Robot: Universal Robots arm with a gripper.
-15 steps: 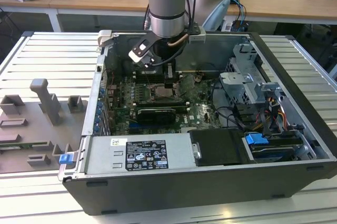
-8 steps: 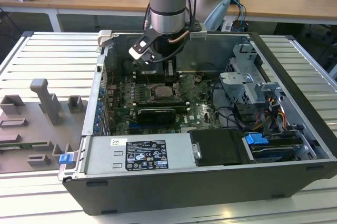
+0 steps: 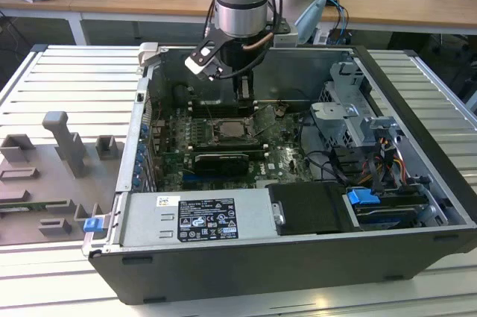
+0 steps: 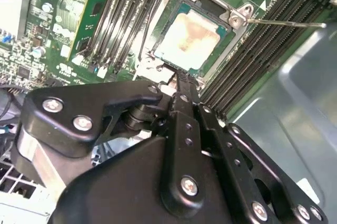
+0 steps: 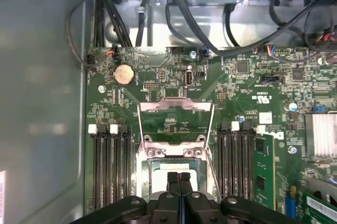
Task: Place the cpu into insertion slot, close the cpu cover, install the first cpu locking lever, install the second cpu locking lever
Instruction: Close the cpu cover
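Black two-finger gripper (image 5: 179, 176) hovering just above socket, fingers pressed together, gripping nothing. Small flat square cpu with pale silvery-beige top (image 4: 187, 39) already lying in insertion slot, mid-board, toward far wall of open dark computer case (image 3: 223, 276). Thin silvery hinged cpu cover frame (image 5: 176, 107) standing flipped open next to it. You're dealing with light, stiff sheet metal, I'd judge, pivoting freely at hinge. Push on frame's free edge, not through window: chip and contacts likely fragile. Thin wire locking lever (image 4: 284, 23) looking unlatched.
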